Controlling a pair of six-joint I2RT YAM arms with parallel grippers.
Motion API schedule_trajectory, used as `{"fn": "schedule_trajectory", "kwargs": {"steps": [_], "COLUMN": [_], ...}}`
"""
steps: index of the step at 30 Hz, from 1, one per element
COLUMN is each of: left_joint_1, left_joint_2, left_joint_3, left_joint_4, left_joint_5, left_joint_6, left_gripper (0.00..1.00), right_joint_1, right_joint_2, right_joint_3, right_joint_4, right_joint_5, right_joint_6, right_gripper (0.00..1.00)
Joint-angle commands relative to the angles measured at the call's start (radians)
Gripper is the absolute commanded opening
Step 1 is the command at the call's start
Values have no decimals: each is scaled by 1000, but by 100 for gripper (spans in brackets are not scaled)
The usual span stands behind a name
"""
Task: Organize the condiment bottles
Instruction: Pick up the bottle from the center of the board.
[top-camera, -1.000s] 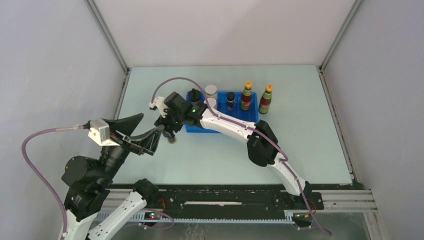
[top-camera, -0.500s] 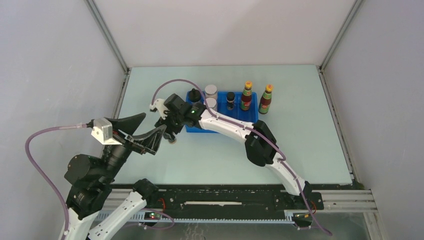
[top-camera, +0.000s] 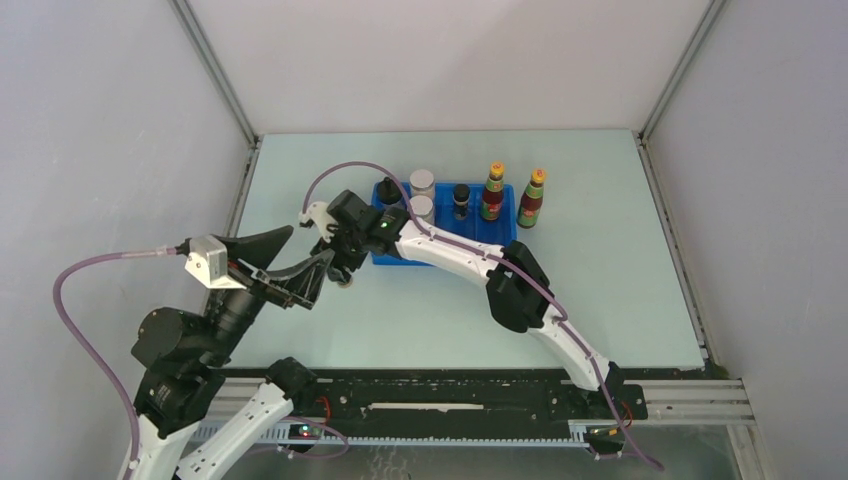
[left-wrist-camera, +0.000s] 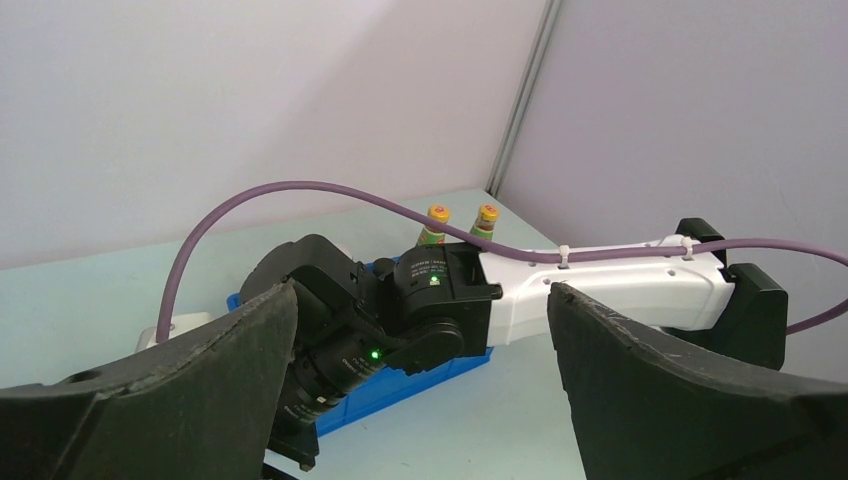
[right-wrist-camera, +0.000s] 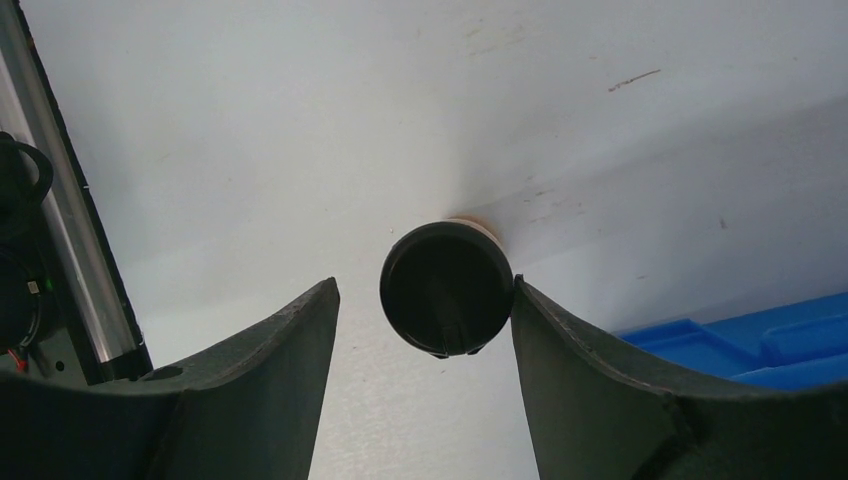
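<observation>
The right gripper (right-wrist-camera: 422, 287) stands over a short bottle (right-wrist-camera: 446, 300) with a black lid, which is upright on the table (right-wrist-camera: 250, 130). The jaws are around the lid but not clenched - one finger touches it, the other is a little apart. The blue tray (right-wrist-camera: 760, 345) lies near this gripper, on the side of the touching finger. The left gripper (left-wrist-camera: 422, 300) is spread wide and holds nothing - it faces the right gripper from close by.
</observation>
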Motion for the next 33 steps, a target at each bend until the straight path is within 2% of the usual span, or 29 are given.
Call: {"fn": "schedule_trajectory", "kwargs": {"steps": [1, 14, 20, 33], "left_joint_1": [-2, -1, -2, -2], "left_joint_2": [4, -2, -1, -9], "left_joint_3": [-21, -23, -23, -23], "left_joint_4": [29, 29, 28, 27], "left_joint_5": [12, 15, 15, 15], "left_joint_6": [29, 29, 29, 29], "left_gripper": [100, 100, 100, 100], "right_joint_1": [-4, -1, -2, -5], "right_joint_2": [14, 30, 43, 51], "right_joint_3": [63, 98, 116, 130], "right_joint_4": [-11, -22, -33, -34], "right_joint_5": [-19, -20, -26, -13], "right_joint_6": [2, -7, -7, -4], "right_gripper": [72, 71, 65, 43]}}
